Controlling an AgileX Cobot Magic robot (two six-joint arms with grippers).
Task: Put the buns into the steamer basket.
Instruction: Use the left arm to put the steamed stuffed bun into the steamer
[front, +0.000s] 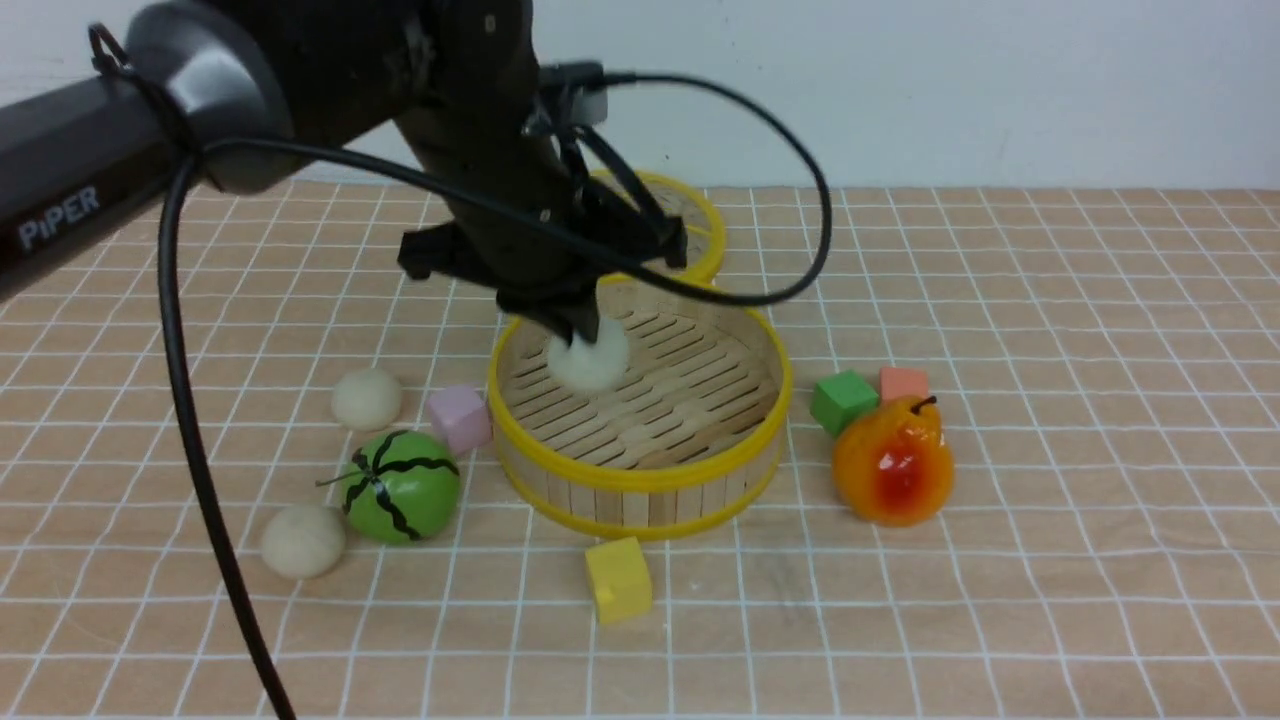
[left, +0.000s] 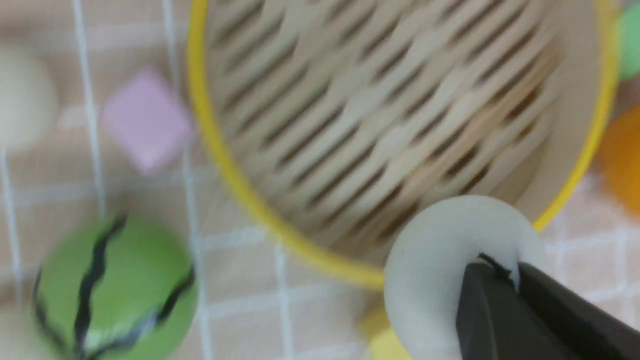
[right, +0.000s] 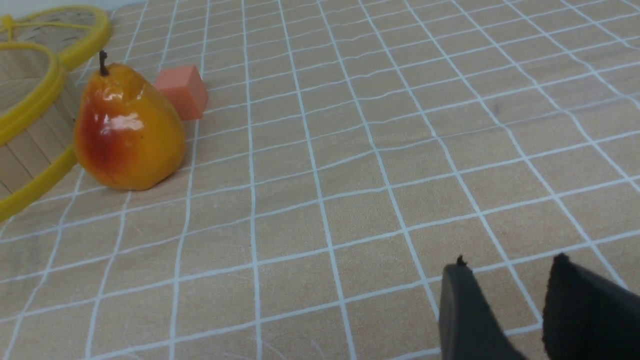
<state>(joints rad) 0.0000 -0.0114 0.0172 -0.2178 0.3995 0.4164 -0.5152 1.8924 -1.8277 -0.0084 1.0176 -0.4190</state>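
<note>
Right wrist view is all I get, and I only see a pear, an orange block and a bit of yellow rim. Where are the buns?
Observer: The left gripper is shut on one bun, holding it over the steamer basket.
Operator: Where are the other two?
Observer: Both lie outside, to the left of the basket. The farther bun is behind the watermelon ball, and the nearer bun sits beside it.
</note>
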